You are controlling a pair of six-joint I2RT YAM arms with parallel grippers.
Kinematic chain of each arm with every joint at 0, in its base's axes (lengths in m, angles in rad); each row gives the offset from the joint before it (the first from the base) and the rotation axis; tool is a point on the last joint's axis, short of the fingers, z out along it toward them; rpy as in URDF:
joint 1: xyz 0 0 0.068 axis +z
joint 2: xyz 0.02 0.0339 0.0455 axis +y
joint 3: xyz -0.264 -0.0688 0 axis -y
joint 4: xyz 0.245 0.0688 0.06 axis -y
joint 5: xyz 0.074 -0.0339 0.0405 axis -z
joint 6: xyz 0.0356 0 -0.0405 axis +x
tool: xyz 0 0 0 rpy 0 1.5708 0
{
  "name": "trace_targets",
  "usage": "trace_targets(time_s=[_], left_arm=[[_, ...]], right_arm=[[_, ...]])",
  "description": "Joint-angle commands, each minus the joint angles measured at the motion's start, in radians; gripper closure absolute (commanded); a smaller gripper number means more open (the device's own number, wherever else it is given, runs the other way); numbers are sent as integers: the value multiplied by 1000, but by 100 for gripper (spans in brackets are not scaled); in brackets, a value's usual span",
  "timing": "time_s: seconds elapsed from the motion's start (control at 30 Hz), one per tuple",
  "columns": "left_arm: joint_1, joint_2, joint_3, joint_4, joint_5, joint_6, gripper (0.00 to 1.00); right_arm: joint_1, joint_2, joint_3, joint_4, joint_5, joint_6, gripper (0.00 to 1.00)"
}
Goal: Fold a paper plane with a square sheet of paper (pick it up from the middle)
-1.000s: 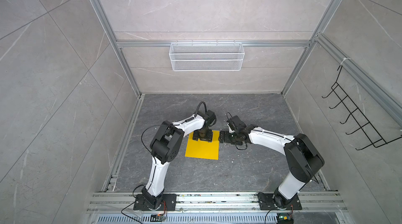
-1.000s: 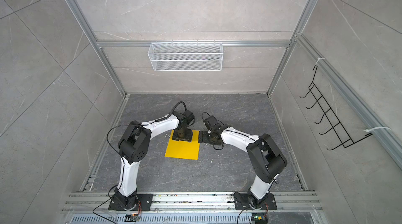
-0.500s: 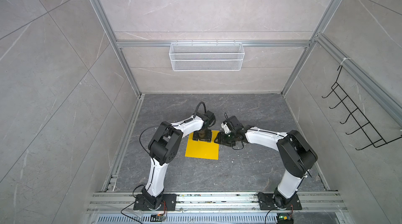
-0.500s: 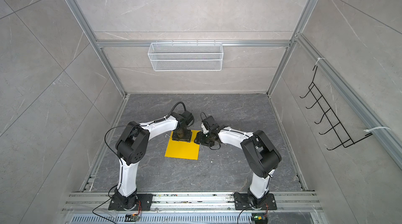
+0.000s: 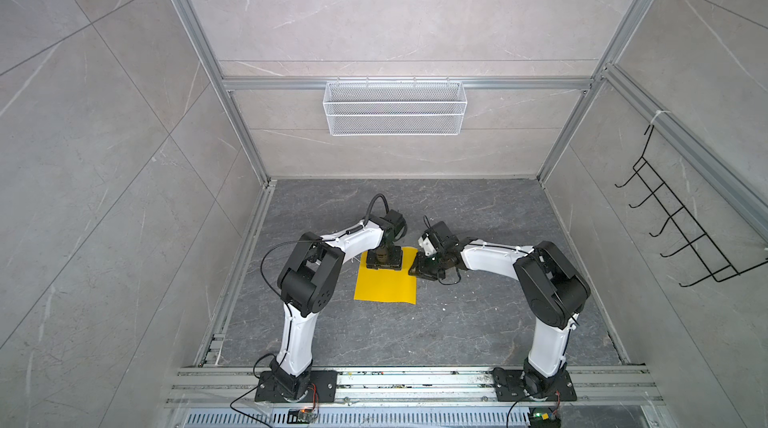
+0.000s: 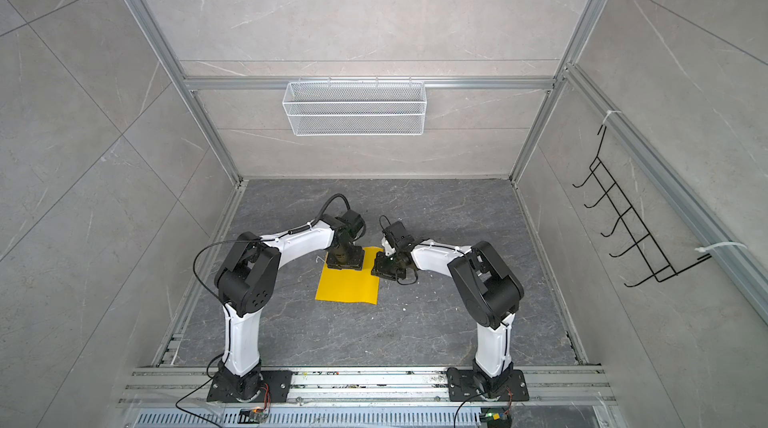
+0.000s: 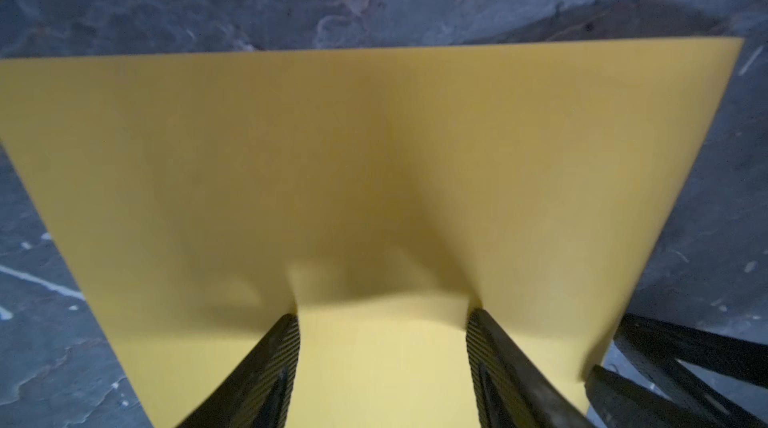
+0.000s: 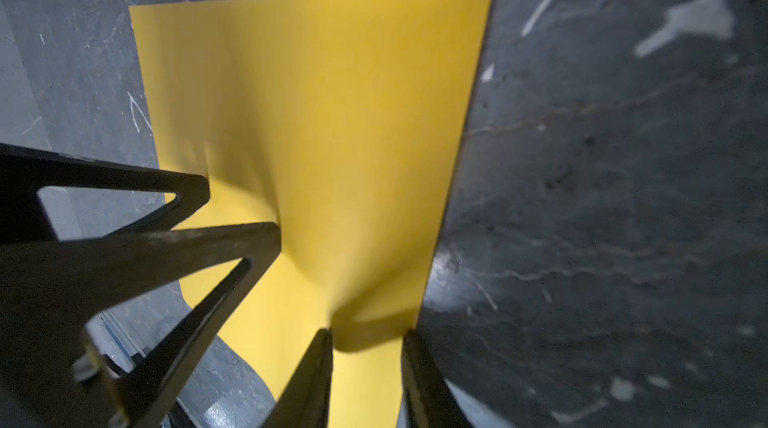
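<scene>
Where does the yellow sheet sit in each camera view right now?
Top view: yellow sheet lies on the floor, just below centre.
Top view: yellow sheet, below and left of centre.
Left wrist: yellow sheet fills the middle.
Right wrist: yellow sheet covers the centre.
Shared landmark: left tool, planted on its far edge.

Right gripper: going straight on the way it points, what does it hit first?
The yellow paper: the right gripper is at its edge, apparently touching, with the table just underneath.

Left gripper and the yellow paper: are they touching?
Touching. The left wrist view shows both fingertips of the left gripper pressed onto the yellow paper, which bulges up between the two grippers.
</scene>
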Motion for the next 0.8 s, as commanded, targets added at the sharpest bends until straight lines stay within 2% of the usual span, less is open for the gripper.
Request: trace_targets(time_s=[0.0,0.17,0.37,0.77], left_arm=[[45,98,-125,101,163,15,28],[107,30,-217,234,302,16,15],[173,-2,-328,386,429,4,9],[181,11,-310,310,346,37,16]], right_arm=[[2,55,3,-7,-5,6,67],[2,67,15,-7,-8,3,67],[1,91,37,-29,-10,-9,67],[21,120,93,-39,-31,-46,67]])
